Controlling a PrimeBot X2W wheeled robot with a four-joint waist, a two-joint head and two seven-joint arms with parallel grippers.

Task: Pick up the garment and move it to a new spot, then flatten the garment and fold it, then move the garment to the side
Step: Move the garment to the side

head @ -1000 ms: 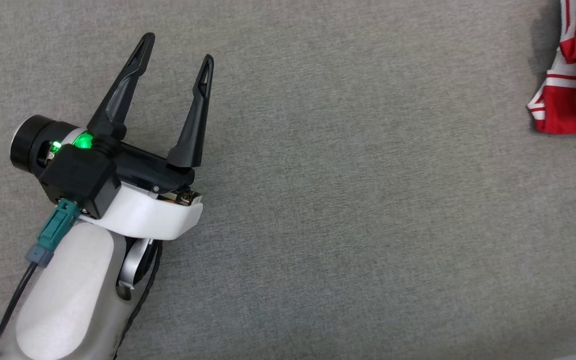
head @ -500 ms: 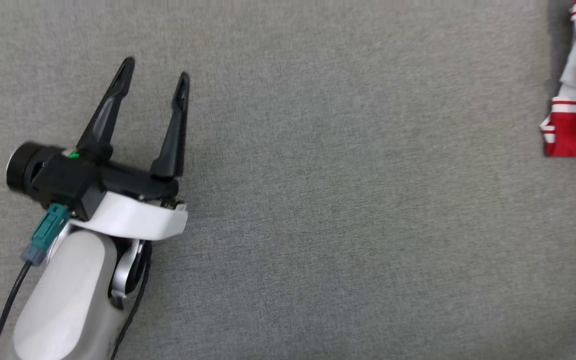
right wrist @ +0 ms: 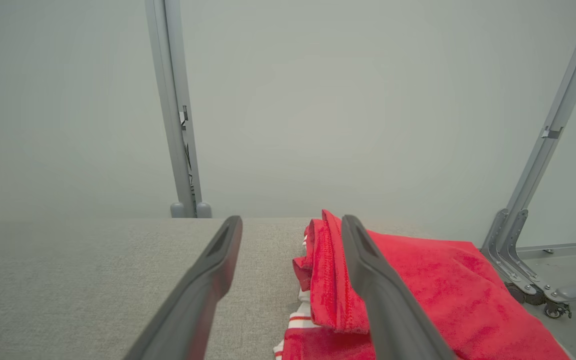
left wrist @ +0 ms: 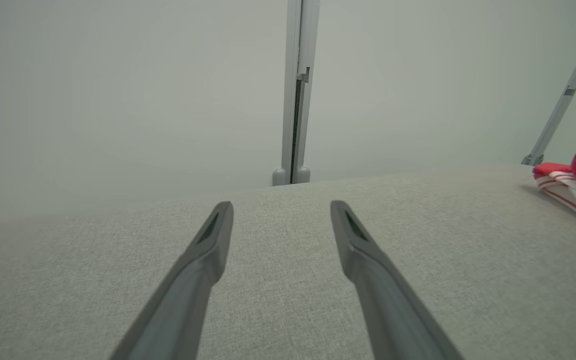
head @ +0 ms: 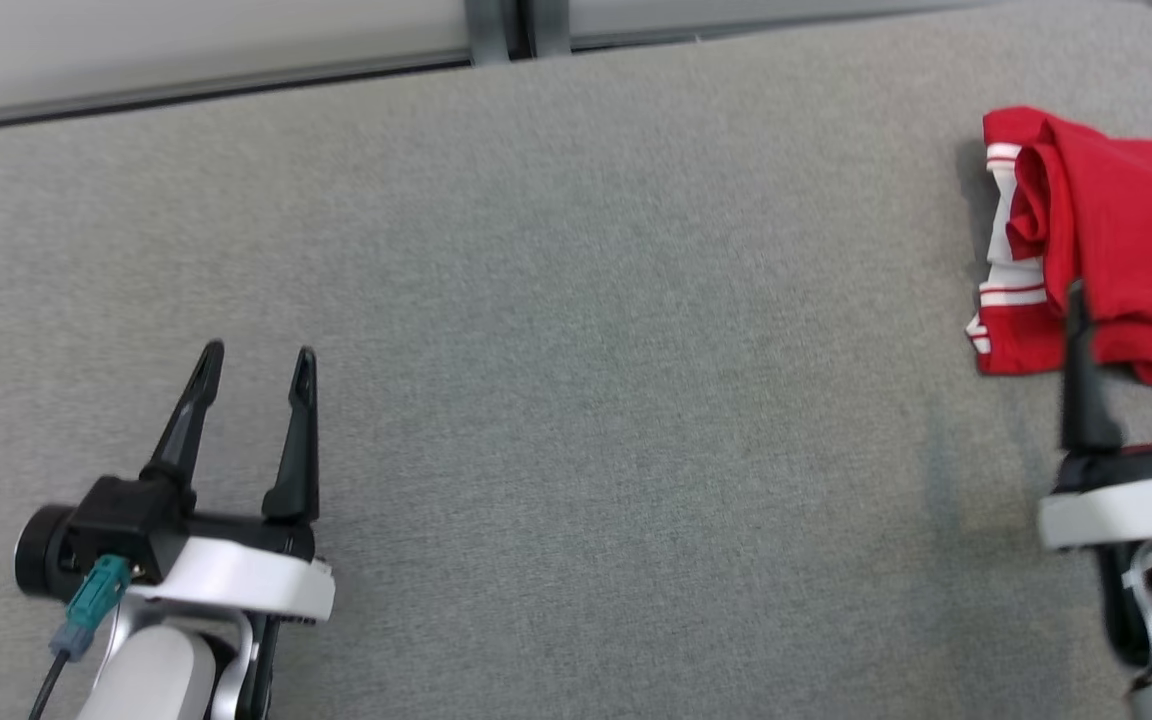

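Observation:
The garment (head: pixel 1106 230) is red with white striped trim and lies folded at the far right of the grey table; it also shows in the right wrist view (right wrist: pixel 418 285) and at the left wrist view's right edge (left wrist: pixel 575 182). My right gripper (head: pixel 1126 290) is open at the lower right, its fingertips just over the garment's near edge with nothing between them. In its own view the right gripper (right wrist: pixel 292 224) points past the garment's left fold. My left gripper (head: pixel 256 353) is open and empty at the lower left, far from the garment (left wrist: pixel 282 206).
The grey fabric table (head: pixel 586 350) stretches wide between the two arms. Its far edge meets a pale wall with a grey vertical post (head: pixel 501 25). A metal frame leg (right wrist: pixel 533 200) stands beyond the table's right end.
The head camera has tilted up, bringing the table's far edge and the right gripper into view. The left gripper stays open.

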